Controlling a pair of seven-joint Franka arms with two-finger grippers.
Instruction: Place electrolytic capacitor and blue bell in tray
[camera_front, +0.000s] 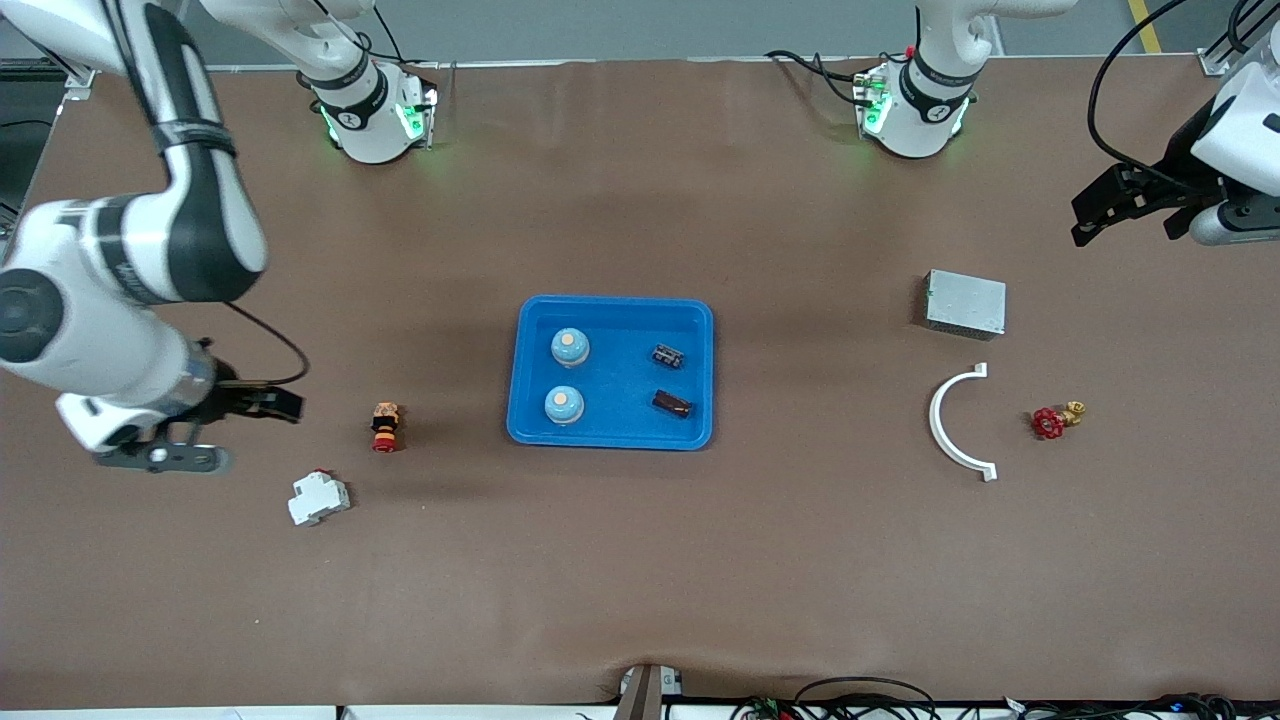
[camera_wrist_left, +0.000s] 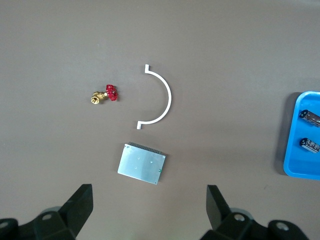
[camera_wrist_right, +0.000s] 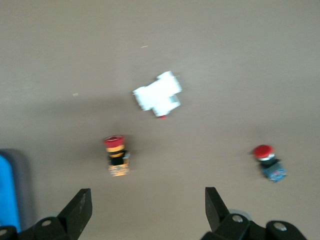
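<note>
The blue tray (camera_front: 612, 302) lies at the middle of the table. Inside it stand two blue bells (camera_front: 570, 347) (camera_front: 564, 405), and two dark electrolytic capacitors (camera_front: 668, 356) (camera_front: 673, 403) lie on the side toward the left arm. My right gripper (camera_front: 283, 403) hangs open and empty over bare table at the right arm's end, beside a red-and-yellow push button (camera_wrist_right: 116, 155). My left gripper (camera_front: 1085, 218) is open and empty above the table at the left arm's end. In the left wrist view the tray's rim (camera_wrist_left: 292, 150) shows with both capacitors (camera_wrist_left: 310, 116) (camera_wrist_left: 310, 145).
A grey metal box (camera_front: 965, 303), a white curved piece (camera_front: 945, 420) and a red-handled brass valve (camera_front: 1055, 420) lie toward the left arm's end. A white breaker (camera_front: 318, 497), the push button (camera_front: 386, 427) and a red-and-blue button (camera_wrist_right: 269, 162) lie toward the right arm's end.
</note>
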